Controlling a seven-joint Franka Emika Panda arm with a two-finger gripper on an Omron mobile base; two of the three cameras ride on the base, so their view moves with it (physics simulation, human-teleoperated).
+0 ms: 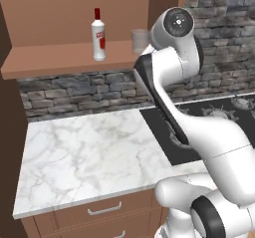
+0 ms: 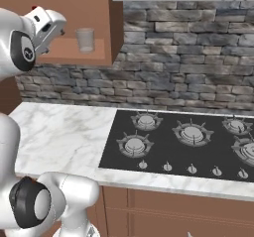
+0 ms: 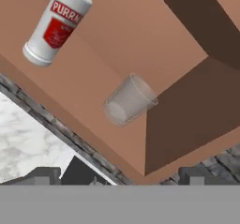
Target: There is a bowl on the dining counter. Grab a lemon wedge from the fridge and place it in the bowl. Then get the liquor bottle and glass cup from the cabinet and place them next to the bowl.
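The liquor bottle (image 1: 98, 35) stands upright on the open shelf of the cabinet (image 1: 60, 62), its long axis vertical, red cap up, red label facing out into the room. It is a small clear-white bottle with a narrow neck. The glass cup (image 1: 140, 41) stands upright too, mouth up, near the shelf's right end, well apart from the bottle; it is short, clear and greyish, faint against the brown wood. In the left base view the arm covers the cup's right side. In the hand view the bottle's cap is cut off at the top edge. The gripper (image 3: 119, 180) is raised before the shelf, its 2 jaws wide apart, holding nothing. Below the cabinet lies the marble tabletop (image 1: 84, 152) with the black stove (image 2: 188, 142).
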